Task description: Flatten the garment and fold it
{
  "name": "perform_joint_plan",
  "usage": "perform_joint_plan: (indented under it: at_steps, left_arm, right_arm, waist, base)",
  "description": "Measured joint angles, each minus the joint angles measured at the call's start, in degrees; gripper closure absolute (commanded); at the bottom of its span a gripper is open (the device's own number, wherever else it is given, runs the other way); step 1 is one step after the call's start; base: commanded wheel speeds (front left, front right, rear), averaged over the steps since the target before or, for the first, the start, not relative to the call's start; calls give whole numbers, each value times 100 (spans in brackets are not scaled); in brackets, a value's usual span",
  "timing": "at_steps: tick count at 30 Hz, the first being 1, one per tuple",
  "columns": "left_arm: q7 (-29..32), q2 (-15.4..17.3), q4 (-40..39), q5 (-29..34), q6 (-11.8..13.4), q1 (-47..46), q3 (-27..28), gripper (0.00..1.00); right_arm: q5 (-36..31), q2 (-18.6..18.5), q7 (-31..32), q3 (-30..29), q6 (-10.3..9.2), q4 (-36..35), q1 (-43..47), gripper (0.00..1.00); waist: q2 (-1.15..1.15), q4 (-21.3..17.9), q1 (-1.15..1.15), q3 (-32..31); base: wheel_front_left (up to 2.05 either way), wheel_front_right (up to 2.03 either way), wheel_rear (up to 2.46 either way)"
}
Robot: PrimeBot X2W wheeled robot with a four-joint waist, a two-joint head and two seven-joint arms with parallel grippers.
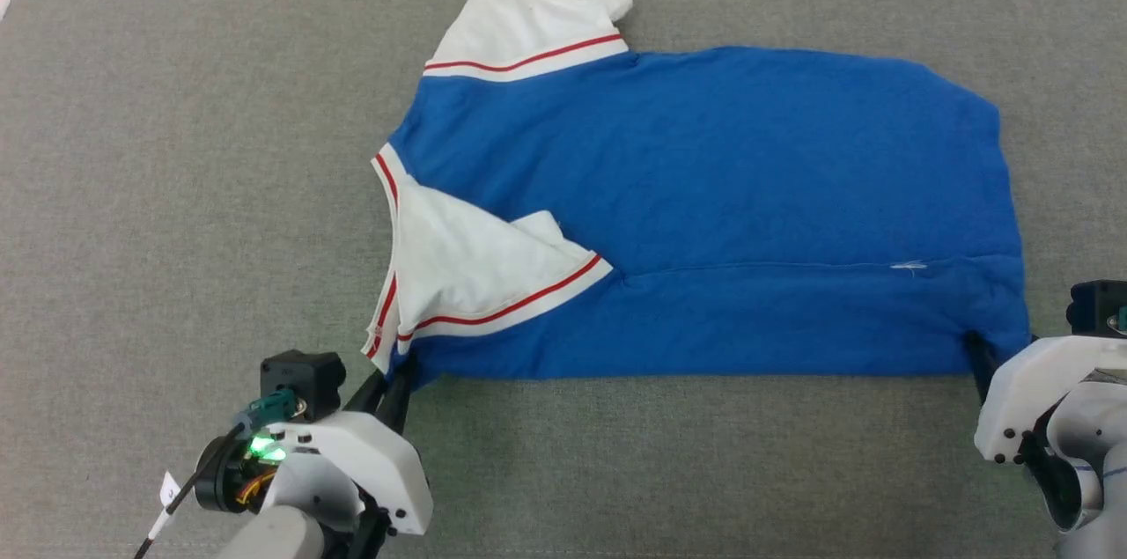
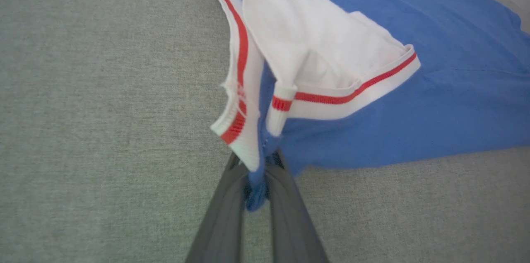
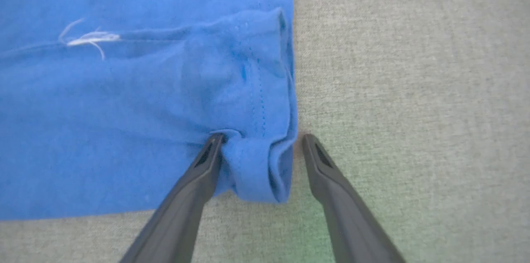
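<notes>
The garment (image 1: 704,216) lies across the middle of the head view on the grey surface (image 1: 176,145), collar end to the left, hem to the right, one white sleeve (image 1: 475,268) turned in over the blue. At the lower left, the left gripper (image 2: 257,172) is pinched tight on the near corner beside the collar trim. At the lower right, the right gripper (image 3: 261,141) stands wide, its fingers either side of the bunched hem corner, holding nothing. The step in hand looks like taking both near corners for a fold. The next move probably calls for the right jaws to close on the hem, then both arms to lift evenly.
</notes>
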Motion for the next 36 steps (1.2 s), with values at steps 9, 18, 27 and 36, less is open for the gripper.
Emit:
perform_joint_plan:
  at_steps: [9, 18, 27, 36]
  left_arm:
    - [8, 172, 14, -60, 1, 39, 78, 100]
    - [391, 468, -371, -241, 208, 807, 66, 100]
    - [564, 517, -353, -454, 298, 1260, -44, 100]
    - [137, 154, 645, -485, -73, 1196, -187, 78]
  right_arm:
    - [80, -33, -158, 114, 2, 104, 137, 100]
    - [303, -341, 423, 417, 1, -918, 1038, 100]
    - [545, -293, 803, 428, 1, -1295, 1766, 100]
    - [549, -229, 598, 439, 1, -755, 1868, 100]
  waist:
    - [0, -44, 0, -329]
    - [0, -90, -1, -944]
    - [0, -37, -1, -1187]
    - [0, -23, 0, -1150]
  base:
    - [0, 0, 0]
    - [0, 0, 0]
    - [0, 0, 0]
    - [0, 0, 0]
